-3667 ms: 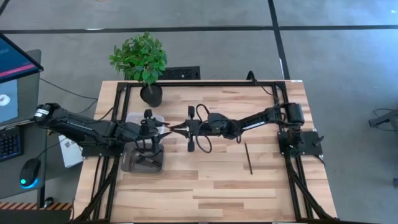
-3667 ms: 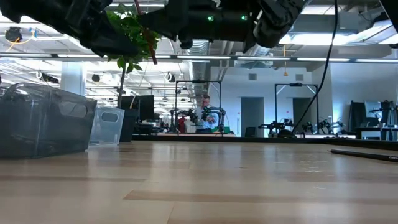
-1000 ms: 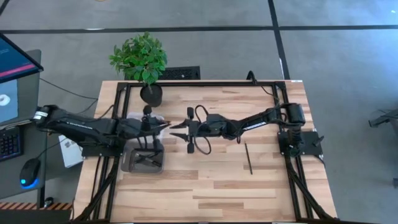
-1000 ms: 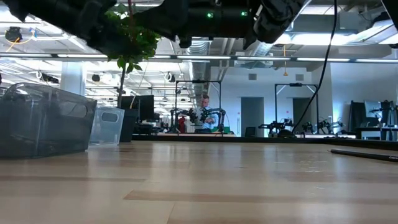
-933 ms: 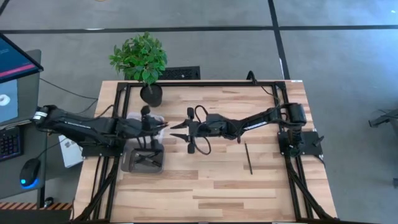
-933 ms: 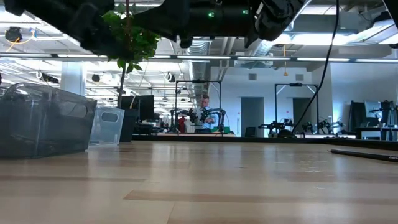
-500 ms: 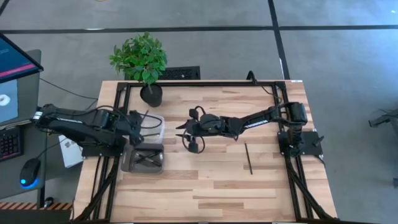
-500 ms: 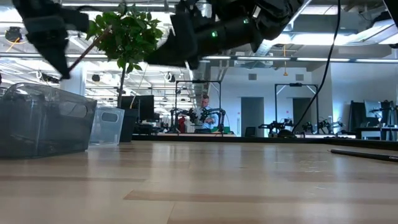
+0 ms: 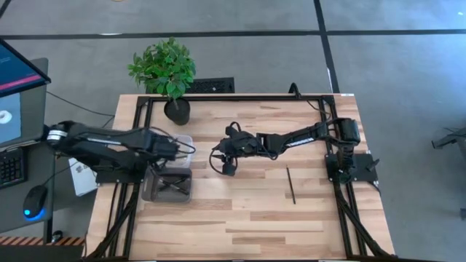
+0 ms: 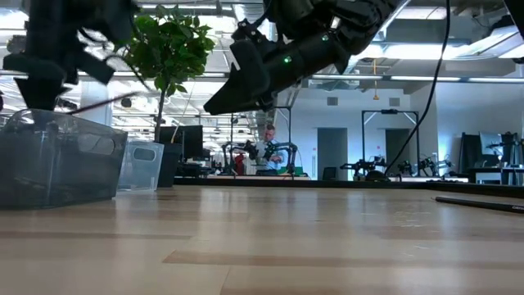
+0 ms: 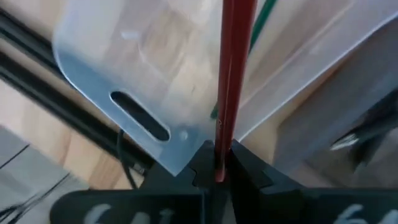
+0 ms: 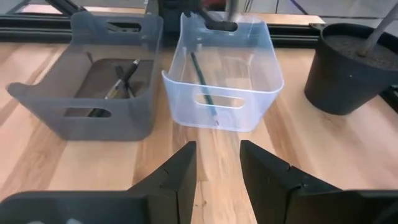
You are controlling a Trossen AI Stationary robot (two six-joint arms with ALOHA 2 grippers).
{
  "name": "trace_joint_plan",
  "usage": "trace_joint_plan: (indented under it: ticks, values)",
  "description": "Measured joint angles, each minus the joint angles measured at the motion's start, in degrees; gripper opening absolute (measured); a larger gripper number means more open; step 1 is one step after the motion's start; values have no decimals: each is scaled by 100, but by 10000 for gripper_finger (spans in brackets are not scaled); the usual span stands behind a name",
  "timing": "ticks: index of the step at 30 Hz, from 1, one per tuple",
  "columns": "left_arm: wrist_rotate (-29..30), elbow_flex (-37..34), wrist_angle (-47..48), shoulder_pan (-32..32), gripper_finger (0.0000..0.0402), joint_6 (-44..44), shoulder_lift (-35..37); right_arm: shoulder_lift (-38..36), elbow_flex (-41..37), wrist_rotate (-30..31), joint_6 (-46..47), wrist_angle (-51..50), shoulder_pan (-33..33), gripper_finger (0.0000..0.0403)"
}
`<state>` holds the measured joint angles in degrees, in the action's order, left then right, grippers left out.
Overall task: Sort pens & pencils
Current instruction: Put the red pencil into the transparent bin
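A red pencil [image 11: 231,74] is in my shut left gripper [image 9: 173,149], which hangs over the clear bin [image 9: 180,144] at the table's left. A green pencil [image 12: 202,78] lies on that bin's floor. Just nearer stands the grey bin [image 12: 93,81], with dark pens [image 12: 121,78] lying in it. My right gripper [image 12: 214,168] hovers open and holds nothing, near the table's middle [image 9: 217,154], facing both bins. One black pen [image 9: 291,184] lies flat on the table at the right. My left gripper pinches the red pencil near one end [image 11: 219,158] between its two fingers. The pencil's long free part reaches out past the fingertips, over the clear bin's inside [image 11: 186,56]. It is lifted clear of bin and table.
A potted plant [image 9: 166,73] stands at the far left, behind the bins, its dark pot [image 12: 348,62] close to the clear bin. A black frame rail [image 9: 138,138] runs along the table's left side. Bare wood lies between the bins and the black pen.
My left gripper has carried the red pencil away from my right gripper, toward the table's left edge, and has turned over the clear bin. My right gripper has stayed near the table's middle and tipped its fingers downward.
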<state>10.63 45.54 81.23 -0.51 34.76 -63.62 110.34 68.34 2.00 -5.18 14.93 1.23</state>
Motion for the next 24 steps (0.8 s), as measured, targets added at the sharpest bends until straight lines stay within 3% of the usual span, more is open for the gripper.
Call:
trace_joint_plan:
  ticks: [11, 16, 24]
  values:
    - [-129, -4, 442, 638, 12, -1296, -1396, 0, 0, -2, 105, -195, -110, 141]
    - [188, -4, 434, 760, 9, -1619, -1927, 0, 0, -2, 135, -253, -126, 143]
    - [250, -4, -184, 767, 12, -1956, -2188, 0, 0, -3, 176, -281, -122, 137]
